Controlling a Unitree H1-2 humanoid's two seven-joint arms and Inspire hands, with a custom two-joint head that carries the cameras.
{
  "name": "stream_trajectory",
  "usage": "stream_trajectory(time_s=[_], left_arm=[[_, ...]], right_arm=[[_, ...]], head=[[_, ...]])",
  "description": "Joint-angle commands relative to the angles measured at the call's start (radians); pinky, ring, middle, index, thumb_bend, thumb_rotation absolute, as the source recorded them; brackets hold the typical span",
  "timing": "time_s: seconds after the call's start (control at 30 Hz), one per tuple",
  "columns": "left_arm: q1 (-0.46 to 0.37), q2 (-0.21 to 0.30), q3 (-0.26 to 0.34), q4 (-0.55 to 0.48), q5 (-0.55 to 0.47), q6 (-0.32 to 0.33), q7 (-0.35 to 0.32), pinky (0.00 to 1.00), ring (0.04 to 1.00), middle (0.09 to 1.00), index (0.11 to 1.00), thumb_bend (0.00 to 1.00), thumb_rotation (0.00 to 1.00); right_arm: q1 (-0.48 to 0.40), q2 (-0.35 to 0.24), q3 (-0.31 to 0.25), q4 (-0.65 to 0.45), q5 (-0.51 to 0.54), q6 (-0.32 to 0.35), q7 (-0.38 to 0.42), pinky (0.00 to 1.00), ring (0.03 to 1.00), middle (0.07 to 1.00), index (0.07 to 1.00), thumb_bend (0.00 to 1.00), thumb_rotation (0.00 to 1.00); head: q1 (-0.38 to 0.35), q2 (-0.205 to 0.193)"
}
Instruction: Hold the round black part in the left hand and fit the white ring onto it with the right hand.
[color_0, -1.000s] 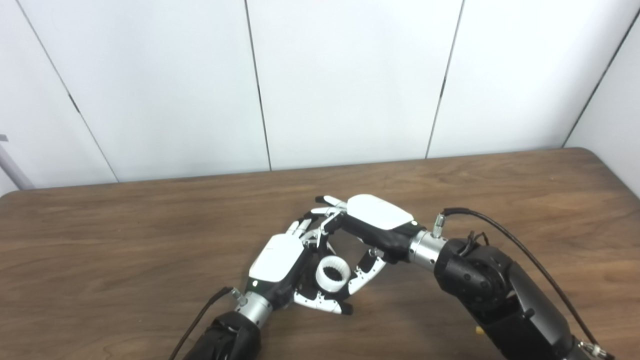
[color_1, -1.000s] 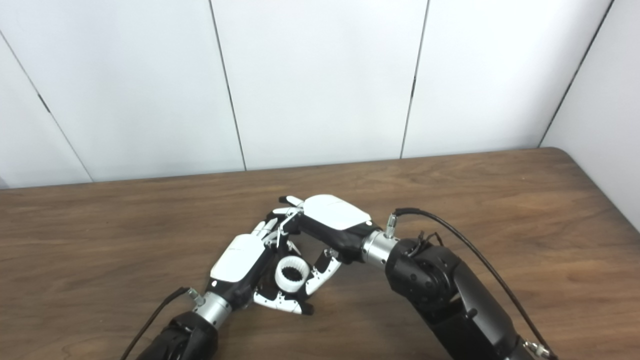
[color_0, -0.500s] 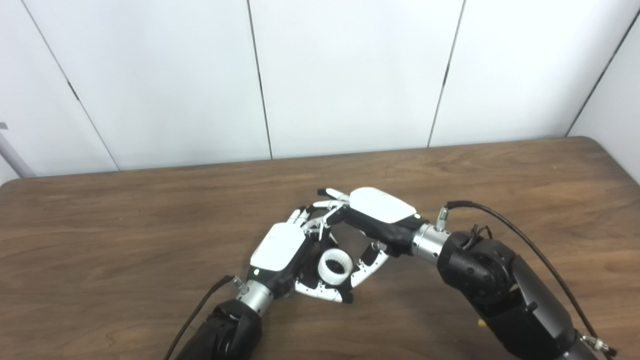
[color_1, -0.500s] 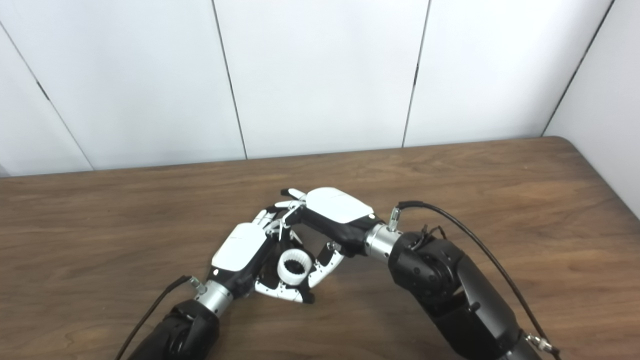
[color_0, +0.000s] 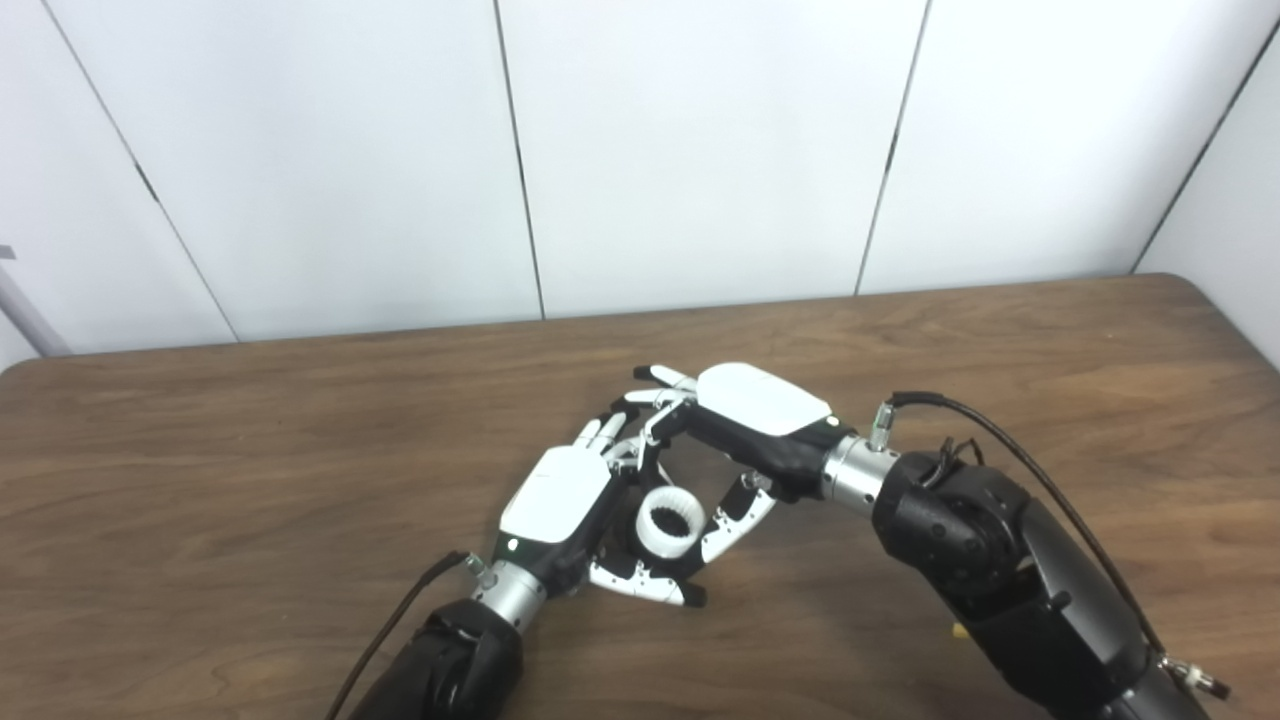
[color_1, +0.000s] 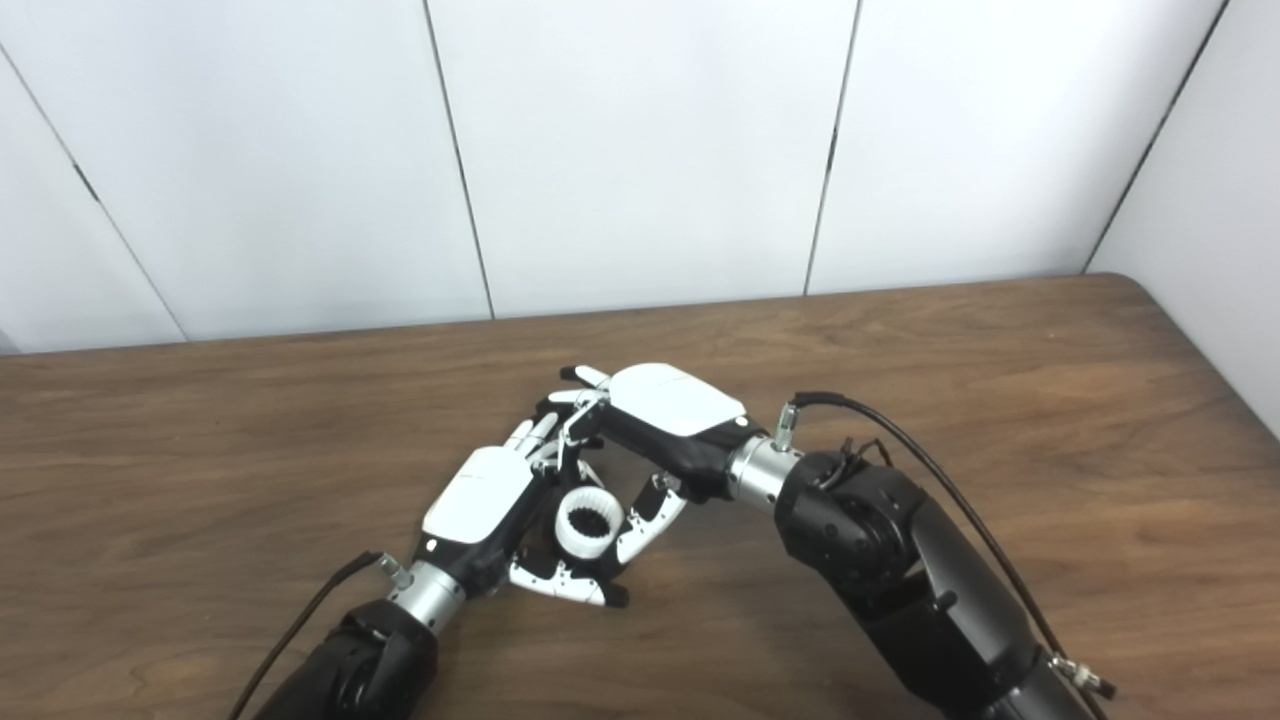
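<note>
My left hand (color_0: 556, 500) lies low over the wooden table (color_0: 250, 450), fingers curled round the round black part, which is mostly hidden. The white ring (color_0: 670, 522) sits in that hand's grasp, facing up, and white teeth show inside its hole (color_1: 590, 522). My right hand (color_0: 758, 412) hovers just above and to the right of the ring. Its fingers (color_0: 655, 398) reach out over the left hand's fingers and touch nothing I can see. The right thumb (color_0: 738, 518) hangs down close beside the ring's right side; whether it touches the ring I cannot tell.
White wall panels (color_0: 700, 150) stand behind the table's far edge. A black cable (color_0: 1010, 450) loops off the right wrist, and another (color_0: 390, 630) trails from the left wrist.
The view tilted between the oldest frames and the later ones. Since half a second ago the right hand has moved slightly up the picture, and the ring with it. The left hand has hardly moved.
</note>
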Motion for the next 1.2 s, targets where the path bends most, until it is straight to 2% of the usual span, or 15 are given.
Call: stream_trajectory(time_s=[0.0, 0.8, 1.17], left_arm=[[0.066, 0.042, -0.026, 0.060, 0.036, 0.028, -0.043, 1.00, 1.000, 0.868, 0.480, 0.52, 0.05], [0.099, 0.056, -0.028, -0.004, 0.028, 0.036, -0.064, 1.00, 1.000, 0.868, 0.480, 0.52, 0.05], [0.124, 0.053, -0.032, -0.039, 0.036, 0.048, -0.072, 1.00, 0.999, 0.870, 0.480, 0.52, 0.05]], right_arm=[[-0.043, -0.008, -0.016, -0.014, 0.002, -0.022, -0.013, 0.00, 1.000, 0.899, 0.474, 0.52, 0.13], [-0.047, -0.003, -0.007, 0.016, -0.016, -0.029, 0.000, 0.00, 1.000, 0.898, 0.474, 0.52, 0.13], [-0.029, 0.021, 0.004, 0.019, -0.006, -0.048, -0.010, 0.00, 1.000, 0.892, 0.475, 0.52, 0.13]], head=[[-0.001, 0.000], [0.000, 0.014], [0.016, 0.020]])
